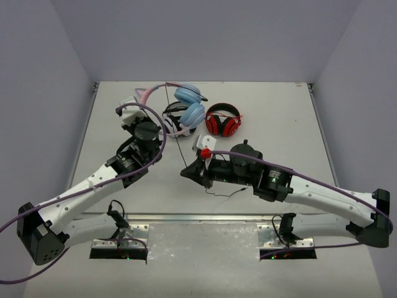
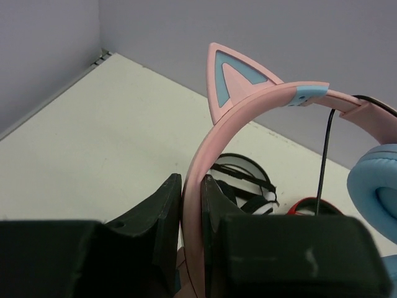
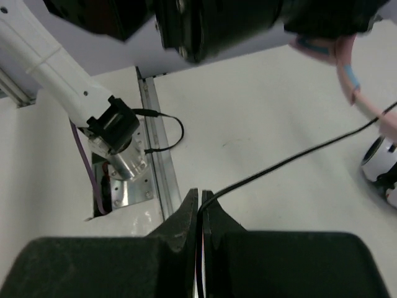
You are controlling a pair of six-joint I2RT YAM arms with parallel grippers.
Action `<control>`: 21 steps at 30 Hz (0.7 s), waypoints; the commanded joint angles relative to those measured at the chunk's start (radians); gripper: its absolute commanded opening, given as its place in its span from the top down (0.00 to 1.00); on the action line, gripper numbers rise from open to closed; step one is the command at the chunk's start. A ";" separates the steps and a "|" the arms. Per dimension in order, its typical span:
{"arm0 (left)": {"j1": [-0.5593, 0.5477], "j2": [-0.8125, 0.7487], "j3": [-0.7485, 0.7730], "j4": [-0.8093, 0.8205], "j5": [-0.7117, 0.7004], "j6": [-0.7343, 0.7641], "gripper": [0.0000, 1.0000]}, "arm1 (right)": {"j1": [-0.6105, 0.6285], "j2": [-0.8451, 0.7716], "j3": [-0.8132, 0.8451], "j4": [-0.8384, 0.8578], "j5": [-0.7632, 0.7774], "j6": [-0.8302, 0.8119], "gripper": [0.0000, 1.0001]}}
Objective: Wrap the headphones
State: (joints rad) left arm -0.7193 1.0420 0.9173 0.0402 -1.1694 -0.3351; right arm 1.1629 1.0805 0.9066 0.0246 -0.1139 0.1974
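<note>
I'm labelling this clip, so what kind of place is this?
Probably a robotics lab test cell: plain grey walls box in a white table, with the left arm and right arm bolted at its near edge.

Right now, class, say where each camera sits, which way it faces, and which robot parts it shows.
Top: above and behind, looking down on the table; left arm and right arm show.
Left wrist: looks along the left hand, shut on the pink headband.
Right wrist: looks down past the right hand, pinching the cable; left arm's base shows.
Shared: both wrist views show the pink headband.
</note>
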 commanded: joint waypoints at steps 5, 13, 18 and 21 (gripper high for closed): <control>0.017 -0.034 -0.120 0.148 0.204 0.111 1.00 | 0.018 0.107 0.366 -0.492 0.068 -0.275 0.99; -0.025 -0.149 -0.244 0.072 0.381 0.093 1.00 | 0.020 0.188 0.584 -0.718 0.207 -0.435 0.99; -0.133 -0.157 -0.252 -0.005 0.334 0.107 1.00 | 0.020 0.280 0.650 -0.814 0.296 -0.542 0.99; -0.204 -0.152 -0.245 -0.081 0.289 0.094 0.99 | 0.020 0.332 0.695 -0.881 0.396 -0.619 0.99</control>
State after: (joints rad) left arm -0.8764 0.9039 0.6502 -0.0223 -0.8368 -0.2283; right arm 1.1755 1.3758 1.5494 -0.7818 0.1440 -0.3130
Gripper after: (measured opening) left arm 0.121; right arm 0.014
